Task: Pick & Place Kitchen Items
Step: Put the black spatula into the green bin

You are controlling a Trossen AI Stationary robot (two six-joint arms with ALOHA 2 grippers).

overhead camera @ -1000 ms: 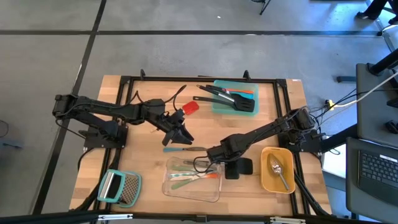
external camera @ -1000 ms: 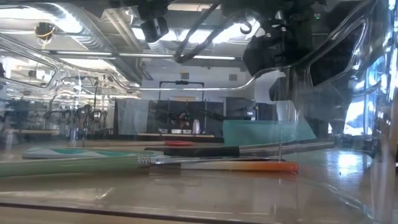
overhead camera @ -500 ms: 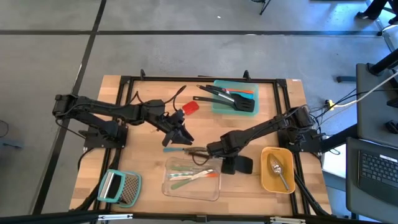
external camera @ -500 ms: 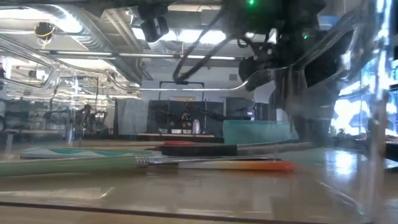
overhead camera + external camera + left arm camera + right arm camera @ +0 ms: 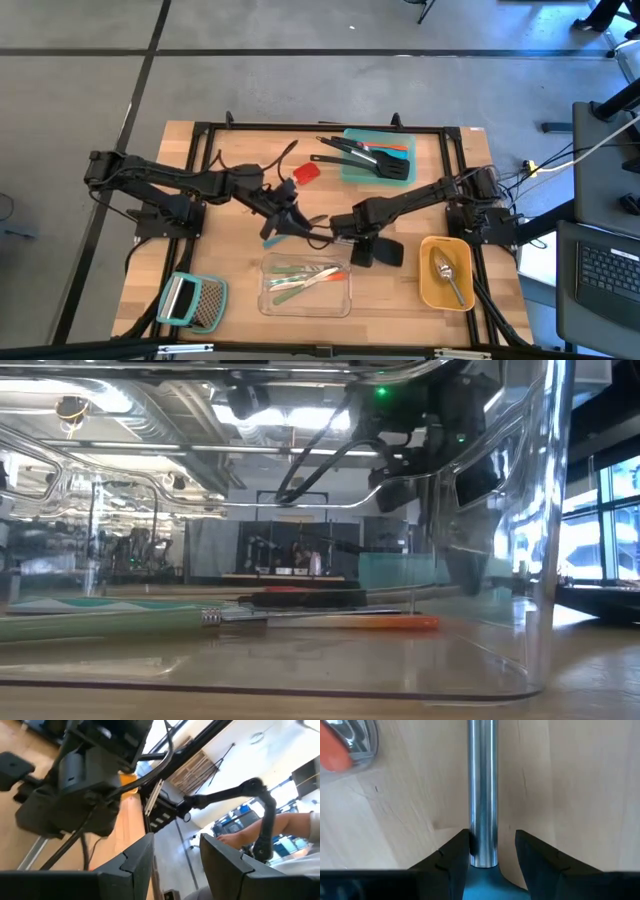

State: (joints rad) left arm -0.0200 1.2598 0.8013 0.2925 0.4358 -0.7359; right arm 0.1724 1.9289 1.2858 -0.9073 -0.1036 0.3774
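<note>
In the high view my right gripper stands over the table's middle, pointing down and part open around a black spatula. The spatula's steel handle runs on toward the table's left. My left gripper hovers just left of it, open and roughly level. Nothing lies between its fingers, and it faces the right arm's wrist. A red spatula lies on the wood behind the left gripper. A slim teal tool lies beside it. My right gripper has the spatula between its two open fingers where the steel handle meets the dark neck. The fingers come from above, pointing down, and lie across the handle. The black head sticks out toward the table's right. I cannot tell whether it is clear of the wood.
A clear container with green and orange tools stands near the front edge. A teal container with black spatulas stands at the far middle. A yellow one with a silver spoon is at the right. A grater lies near left.
My right gripper has gone toward the table's far edge with the black spatula, away from the clear container, rolling a little. The clear container has shifted slightly on the table.
</note>
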